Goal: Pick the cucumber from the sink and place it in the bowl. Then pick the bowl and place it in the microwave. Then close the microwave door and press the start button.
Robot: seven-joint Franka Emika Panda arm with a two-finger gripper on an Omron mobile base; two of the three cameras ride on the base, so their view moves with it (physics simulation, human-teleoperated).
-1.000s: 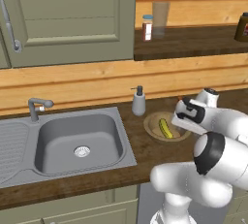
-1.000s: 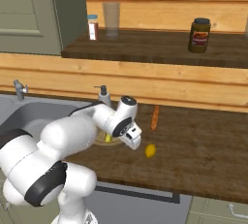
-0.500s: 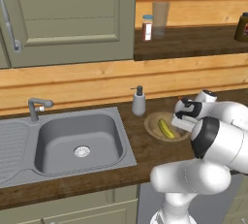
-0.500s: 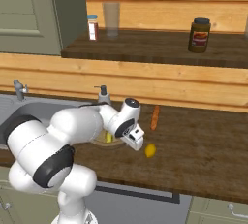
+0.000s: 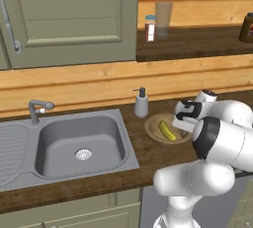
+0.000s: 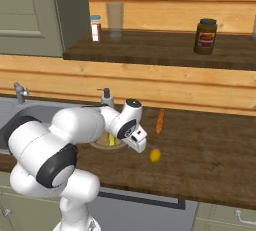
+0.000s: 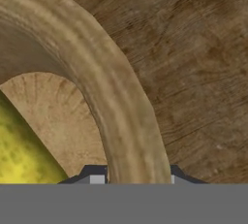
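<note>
- While my claw (image 7: 131, 178) straddles the rim of the bowl (image 7: 104, 87), one dark tip sits inside the wall and the other outside it, both right against the wood, so I am grasping the bowl by its edge.
- In my hand view the rim curves up and away from between the tips, with the brown counter (image 7: 193, 63) on the outer side and the bowl's pale floor on the inner side.
- The cucumber (image 7: 22, 150) lies inside the bowl, a yellow-green mass close by my inner tip; from the left base view it shows as a small striped piece (image 5: 167, 130) lying across the bowl's floor.
- The bowl (image 5: 154, 129) stands on the counter just to the right of the sink (image 5: 79, 143), with my hand (image 5: 185, 116) low over its right edge.
- A grey soap dispenser (image 5: 141, 103) stands just behind the bowl, near the sink's back corner.
- The basin holds nothing but its drain, and the bent faucet (image 5: 37, 109) stands behind it on the left.
- On the counter to my right lie a small yellow lemon (image 6: 155, 155) and, further back, an orange carrot (image 6: 159, 121).
- On the shelf above stand a small shaker (image 6: 95, 28), a clear glass (image 6: 115, 19) and a dark jar (image 6: 206, 36).
- A green cabinet door (image 5: 69, 19) hangs above the sink.
</note>
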